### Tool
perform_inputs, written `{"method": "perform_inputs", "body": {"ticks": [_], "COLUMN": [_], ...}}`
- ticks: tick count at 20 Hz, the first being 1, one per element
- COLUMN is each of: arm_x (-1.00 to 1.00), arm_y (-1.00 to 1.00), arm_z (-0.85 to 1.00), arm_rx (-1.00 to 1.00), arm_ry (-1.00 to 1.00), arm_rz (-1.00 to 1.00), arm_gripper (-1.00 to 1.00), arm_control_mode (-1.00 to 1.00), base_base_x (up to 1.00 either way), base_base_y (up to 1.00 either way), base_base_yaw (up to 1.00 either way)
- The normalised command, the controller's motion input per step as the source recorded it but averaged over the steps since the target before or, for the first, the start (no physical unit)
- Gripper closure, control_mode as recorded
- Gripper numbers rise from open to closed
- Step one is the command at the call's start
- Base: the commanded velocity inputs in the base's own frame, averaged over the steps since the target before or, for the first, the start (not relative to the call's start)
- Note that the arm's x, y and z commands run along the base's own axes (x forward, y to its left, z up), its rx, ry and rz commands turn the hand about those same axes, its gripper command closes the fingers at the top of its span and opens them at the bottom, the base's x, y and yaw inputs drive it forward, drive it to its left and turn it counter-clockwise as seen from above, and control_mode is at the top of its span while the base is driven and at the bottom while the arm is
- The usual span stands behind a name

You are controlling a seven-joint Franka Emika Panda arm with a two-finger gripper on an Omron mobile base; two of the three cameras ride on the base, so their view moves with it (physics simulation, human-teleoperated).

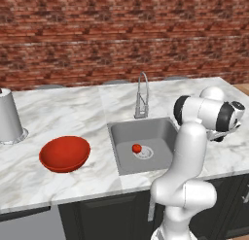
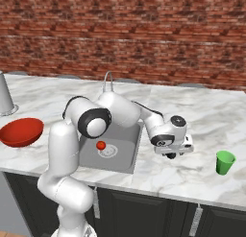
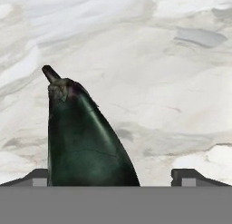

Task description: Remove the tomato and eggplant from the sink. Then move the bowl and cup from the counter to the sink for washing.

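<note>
I have the arm reaching over the desk [image 2: 192, 111] to the right of the sink [image 2: 126, 157], with the gripper [image 2: 172, 155] low over the marble, near the front edge.

In the hand view the eggplant [image 3: 84, 141] sits at the left side of the gripper [image 3: 115, 175], touching or just beside the left fingertip, stem end pointing away from the hand. The right fingertip [image 3: 188, 177] stands well apart from it, with bare marble between. So the jaws are spread wide and are not clamped on the eggplant. I cannot tell from this view whether the eggplant rests on the desk or leans on the left finger. In the right base view its dark end shows below the hand.

The tomato [image 1: 136, 148] lies in the sink [image 1: 121, 132], on the basin floor just beside the round drain; it also shows in the right base view [image 2: 101, 145]. The faucet [image 1: 141, 95] stands at the sink's back edge.

The bowl [image 1: 64, 153] sits upright on the desk [image 1: 63, 112] to the left of the sink, near the front edge, well apart from the basin. The green cup [image 2: 225, 162] stands upright on the desk far to the right of the sink, near the front edge, apart from the gripper. A grey cylindrical container [image 1: 9, 117] stands at the far left of the desk, behind the bowl.
</note>
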Motion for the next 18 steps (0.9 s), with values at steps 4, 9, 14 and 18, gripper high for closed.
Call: {"method": "perform_inputs", "body": {"ticks": [4,9,14,18], "arm_x": [0.02,-0.03,-0.05,-0.04], "arm_y": [0.00,0.01,0.10,0.09], "arm_z": [-0.01,0.00,-0.01,-0.01], "arm_rx": [0.00,0.00,0.00,0.00], "arm_ry": [0.01,0.00,0.11,0.18], "arm_rz": [0.00,0.00,0.00,0.00], "arm_gripper": [-1.00,-1.00,-1.00,-1.00], "arm_control_mode": [-1.00,-1.00,-1.00,-1.00], "base_base_x": [0.00,0.00,0.00,0.00], "base_base_y": [0.00,0.00,0.00,0.00], "base_base_yaw": [0.00,0.00,0.00,0.00]}}
